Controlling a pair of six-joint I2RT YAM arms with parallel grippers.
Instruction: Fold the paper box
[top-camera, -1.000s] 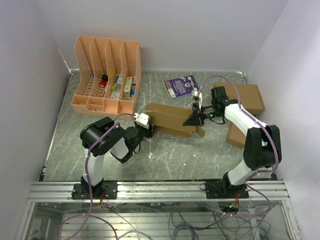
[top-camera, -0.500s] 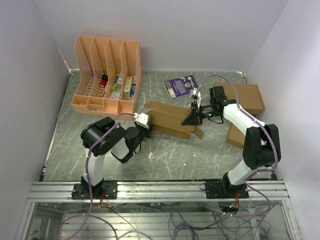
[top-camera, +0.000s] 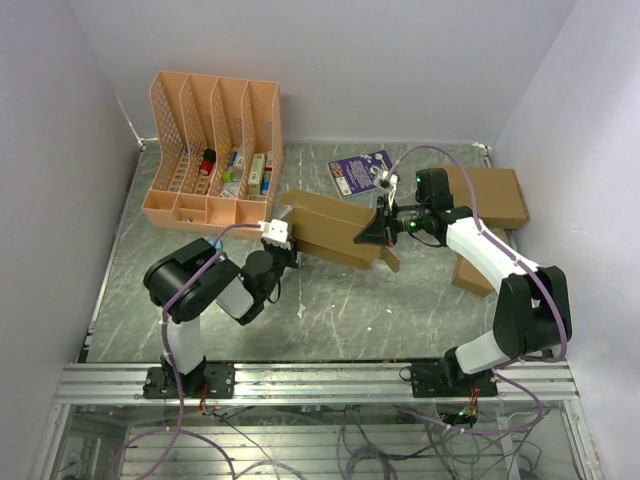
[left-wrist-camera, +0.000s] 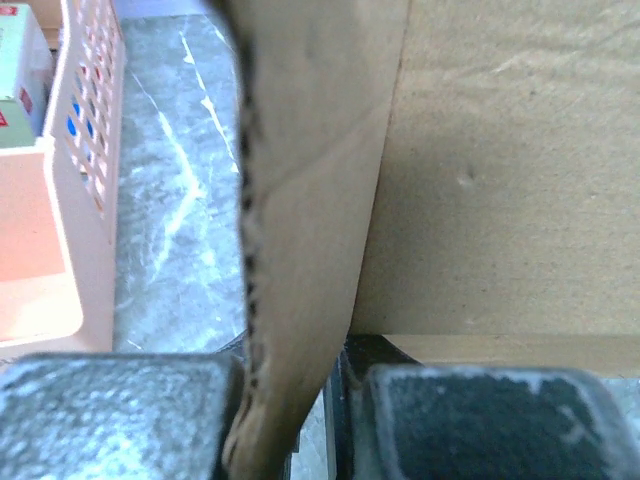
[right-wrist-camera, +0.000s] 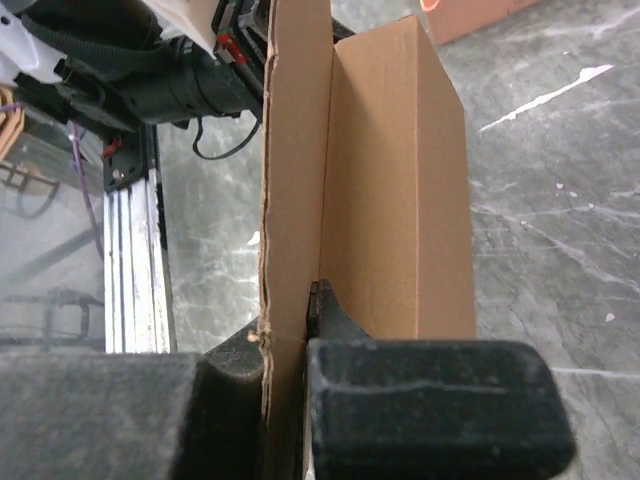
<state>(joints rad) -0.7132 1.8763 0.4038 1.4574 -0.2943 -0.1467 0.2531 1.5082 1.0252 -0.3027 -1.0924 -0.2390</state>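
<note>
Over the middle of the worktop (top-camera: 340, 310), the paper box (top-camera: 335, 232) hangs clear of the surface as a half-formed brown sleeve, strung between the two arms. The left hand (top-camera: 287, 226) is closed narrow on a thin flap at the box's left end, and the left wrist view shows the cardboard edge standing between its pads. The right hand (top-camera: 378, 233) is clamped on a single upright panel at the right end, with a folded wall running away beside it. The chief risk lies in this two-ended grip: each hand pinches only one ply near an edge. If the arms draw apart or twist out of step, the flap could tear at its crease or slide out of the pads. The box would then drop and lose what shape it has. The flap looks bowed just above the left hand's pads, which suggests strain, and pushing further could put a kink where no crease is meant. A loose tab (top-camera: 392, 261) dangles under the right end and could catch on the worktop if the box is lowered carelessly. The peach file organiser (top-camera: 212, 150) stands near the left end and the purple booklet (top-camera: 362, 172) lies just behind, so a wide swing could knock either.
</note>
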